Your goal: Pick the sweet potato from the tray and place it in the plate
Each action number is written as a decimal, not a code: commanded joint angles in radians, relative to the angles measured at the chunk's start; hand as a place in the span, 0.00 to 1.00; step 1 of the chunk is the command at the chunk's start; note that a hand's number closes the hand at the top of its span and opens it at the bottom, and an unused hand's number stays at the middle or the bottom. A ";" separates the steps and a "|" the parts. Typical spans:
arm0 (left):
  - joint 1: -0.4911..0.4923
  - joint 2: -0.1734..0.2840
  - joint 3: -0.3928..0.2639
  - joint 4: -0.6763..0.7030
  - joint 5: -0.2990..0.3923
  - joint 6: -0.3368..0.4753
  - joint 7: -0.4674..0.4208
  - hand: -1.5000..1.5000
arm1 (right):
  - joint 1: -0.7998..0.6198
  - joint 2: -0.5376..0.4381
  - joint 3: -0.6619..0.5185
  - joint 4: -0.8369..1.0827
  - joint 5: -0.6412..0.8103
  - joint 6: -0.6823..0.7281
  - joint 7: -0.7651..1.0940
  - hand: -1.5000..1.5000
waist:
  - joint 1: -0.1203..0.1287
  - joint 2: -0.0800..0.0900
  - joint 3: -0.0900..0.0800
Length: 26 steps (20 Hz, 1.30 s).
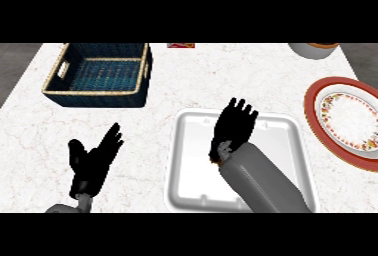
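You have 2 hands in view, 1 tray, 1 plate and 1 basket on the marble counter [29, 130]. The white tray [193, 165] sits low and centre, and the right hand [235, 127] hangs over its middle with fingers stretched out flat and pointing away from you, closed on nothing. Only a small brown-orange sliver shows at the wrist edge of that hand, which is likely the sweet potato [216, 159] lying in the tray beneath the palm; the rest of it is hidden, so you cannot tell how it lies. The plate [325, 120], red-rimmed with a patterned white centre, sits at the right edge, just beside the tray, and you can see nothing on it. The dark blue woven basket [100, 95] with a pale rim stands at the upper left, well apart from the tray, and its inside looks bare. The left hand [92, 162] rests open at the lower left, fingers up, over bare counter. At the top edge you can make out 1 round grey vessel [310, 51] and 1 small red object [181, 45], both cut off.
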 commanded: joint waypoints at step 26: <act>0.023 0.002 0.049 -0.024 -0.016 -0.035 0.016 0.50 | 0.002 0.019 0.080 0.264 -0.019 0.003 0.096 1.00 | -0.007 0.000 0.000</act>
